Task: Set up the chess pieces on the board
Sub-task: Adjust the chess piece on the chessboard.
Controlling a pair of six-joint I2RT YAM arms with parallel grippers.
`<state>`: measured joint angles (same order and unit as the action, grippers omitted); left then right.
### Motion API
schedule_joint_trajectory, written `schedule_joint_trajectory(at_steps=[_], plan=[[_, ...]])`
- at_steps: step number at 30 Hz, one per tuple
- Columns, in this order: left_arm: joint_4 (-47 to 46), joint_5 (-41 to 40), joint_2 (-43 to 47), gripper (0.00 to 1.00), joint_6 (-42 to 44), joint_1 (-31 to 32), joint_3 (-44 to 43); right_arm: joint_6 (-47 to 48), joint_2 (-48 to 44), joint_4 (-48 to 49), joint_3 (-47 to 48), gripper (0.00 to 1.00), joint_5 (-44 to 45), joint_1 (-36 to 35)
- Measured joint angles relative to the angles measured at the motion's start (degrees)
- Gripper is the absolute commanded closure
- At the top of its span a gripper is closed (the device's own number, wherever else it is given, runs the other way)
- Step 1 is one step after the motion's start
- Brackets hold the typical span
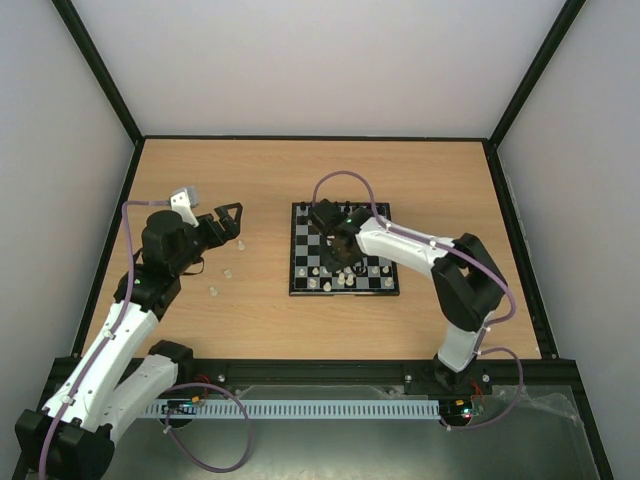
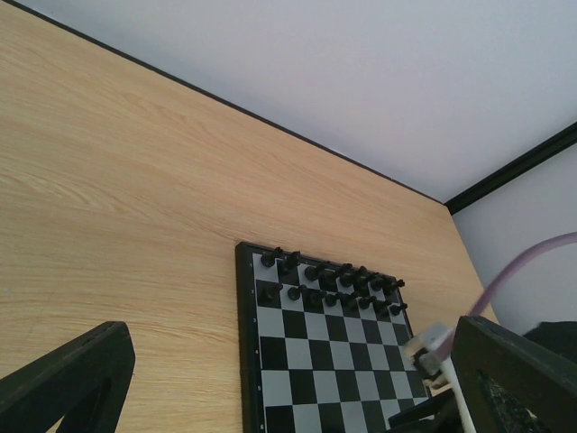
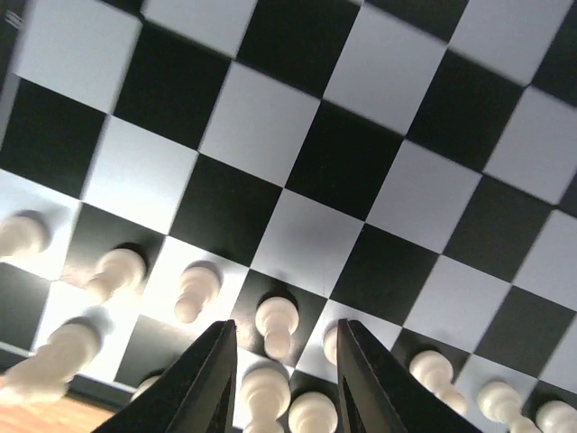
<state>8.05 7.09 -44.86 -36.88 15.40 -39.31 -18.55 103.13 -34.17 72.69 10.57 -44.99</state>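
The board lies at mid-table, with white chess pieces standing on its near rows. Three more white pieces lie loose on the wood to its left. My right gripper hangs over those near rows. In the right wrist view it is open, straddling a standing white pawn with a gap on each side. Other white pieces stand around on the checks. My left gripper hovers left of the board, open wide and empty, above the loose pieces.
Black chessmen fill the board's two far rows. Black frame posts and white walls enclose the wooden table. A purple cable loops from the right arm over the board's far edge.
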Motion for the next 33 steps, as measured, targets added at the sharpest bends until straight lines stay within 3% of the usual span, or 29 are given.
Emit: schedule_joint_trajectory(at_steps=[3,12,16,24,28,33], plan=[[0.00,-0.02,0.07,0.00,0.00,0.00,0.00,-0.02,-3.80,0.55,0.00,0.68,-0.07,-0.02],[0.09,-0.11,0.22,0.01,0.00,0.00,0.00,-1.46,-14.16,1.60,-3.13,0.92,-2.08,-3.26],[0.44,-0.48,1.11,0.01,0.00,0.00,0.00,-3.32,-15.17,1.49,-7.08,0.94,-3.04,-7.08],[1.18,-1.11,3.19,0.00,0.02,0.00,0.00,-7.15,-20.52,1.31,-13.33,0.90,-4.13,-10.95],[1.75,-1.27,3.72,0.01,0.02,0.00,0.00,-8.55,-20.33,1.60,-15.63,0.84,-4.17,-11.02],[2.12,-1.36,4.02,0.01,0.02,0.00,0.00,-9.20,-18.34,3.48,-16.57,0.83,-4.11,-11.02]])
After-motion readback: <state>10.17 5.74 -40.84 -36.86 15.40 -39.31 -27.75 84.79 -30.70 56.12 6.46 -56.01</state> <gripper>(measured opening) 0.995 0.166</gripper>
